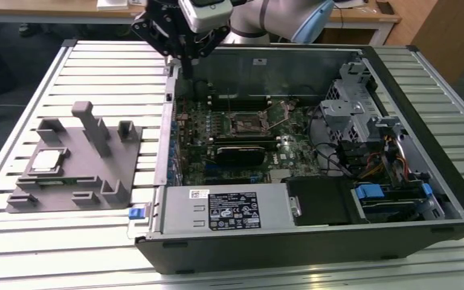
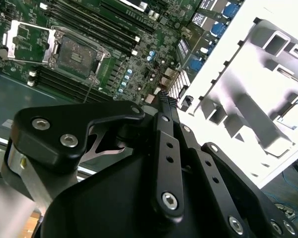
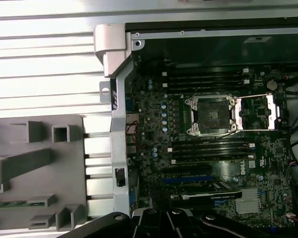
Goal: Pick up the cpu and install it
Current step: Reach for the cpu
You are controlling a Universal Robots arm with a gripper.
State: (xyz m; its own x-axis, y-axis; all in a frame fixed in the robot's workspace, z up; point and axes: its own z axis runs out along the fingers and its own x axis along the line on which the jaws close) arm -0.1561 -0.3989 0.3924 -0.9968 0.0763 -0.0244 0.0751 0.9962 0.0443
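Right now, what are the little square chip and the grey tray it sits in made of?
The cpu looks like metal on top: a pale, silvery, smooth face. The grey fixture holding it looks like matt plastic: one even grey, no shine, with chunky posts and pockets. Looks alone cannot prove either.

Arm [image 1: 289, 18] is seen entering at the exterior view's top edge. Gripper [image 1: 188, 58] is held high, pointed straight down. In the second wrist view, fingers [image 2: 167, 148] are pressed tip to tip.
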